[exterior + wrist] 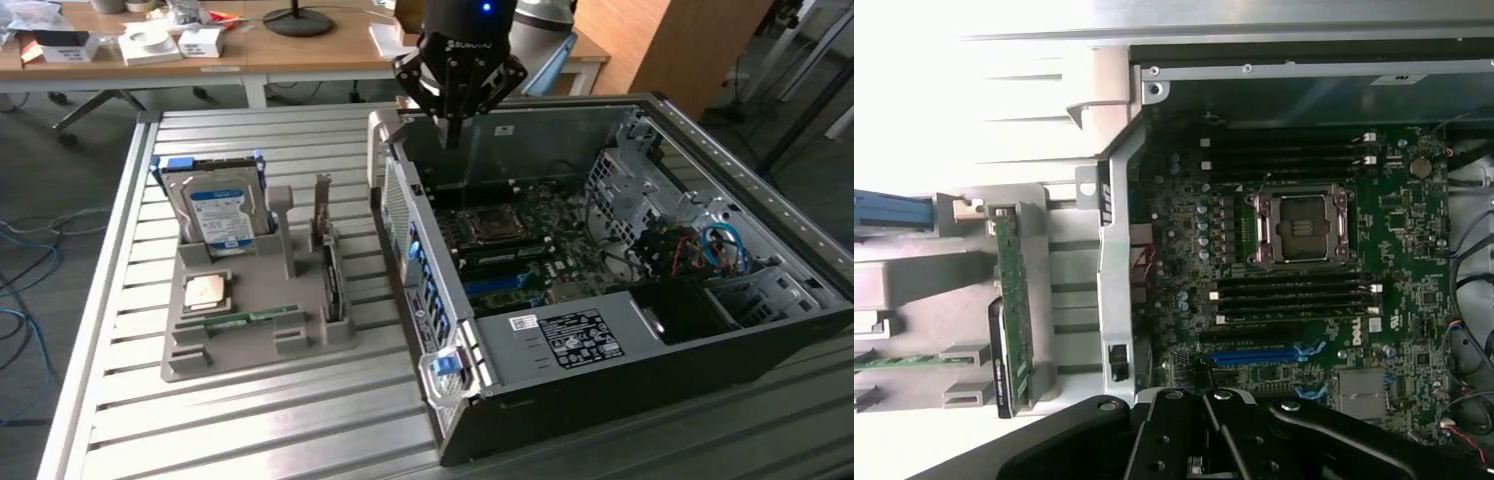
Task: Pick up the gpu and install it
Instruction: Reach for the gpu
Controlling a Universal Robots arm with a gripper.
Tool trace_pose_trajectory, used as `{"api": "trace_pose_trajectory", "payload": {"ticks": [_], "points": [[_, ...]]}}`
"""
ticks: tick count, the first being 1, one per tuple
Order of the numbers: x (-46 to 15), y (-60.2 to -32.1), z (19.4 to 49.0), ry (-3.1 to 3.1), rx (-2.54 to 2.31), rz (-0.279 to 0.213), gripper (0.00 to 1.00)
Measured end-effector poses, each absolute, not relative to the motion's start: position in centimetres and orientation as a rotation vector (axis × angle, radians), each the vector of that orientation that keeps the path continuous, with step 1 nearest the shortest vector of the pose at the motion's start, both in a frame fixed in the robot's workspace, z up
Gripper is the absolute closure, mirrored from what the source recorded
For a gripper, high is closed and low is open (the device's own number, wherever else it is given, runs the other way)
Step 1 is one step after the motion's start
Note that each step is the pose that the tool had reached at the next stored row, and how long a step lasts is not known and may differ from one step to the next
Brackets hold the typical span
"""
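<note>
Dark, thin gpu (330, 262) stands edgewise in grey holder (200, 352).

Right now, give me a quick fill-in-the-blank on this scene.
The gripper, above the case, is ___ and empty.
The gpu stands in the holder, ___ the case.
The blue-labelled ___ stands in the same holder.
Missing: shut; outside; hard drive.

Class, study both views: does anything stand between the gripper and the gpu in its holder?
The case's side wall does. The shut gripper hangs above the case. The gpu stands on edge in the grey holder just outside that wall, open from above.
</note>
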State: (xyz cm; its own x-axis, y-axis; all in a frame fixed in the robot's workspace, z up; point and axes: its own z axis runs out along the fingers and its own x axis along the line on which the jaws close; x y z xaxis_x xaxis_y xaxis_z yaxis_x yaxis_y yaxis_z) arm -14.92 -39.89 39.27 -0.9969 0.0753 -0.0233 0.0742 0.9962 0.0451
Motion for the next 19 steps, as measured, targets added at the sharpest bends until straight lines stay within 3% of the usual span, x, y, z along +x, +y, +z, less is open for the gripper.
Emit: {"api": "trace_pose_trajectory", "payload": {"ticks": [19], "points": [[-18.9, -39.9, 39.2, 3.114, 0.116, 0.069, 0.89]]}}
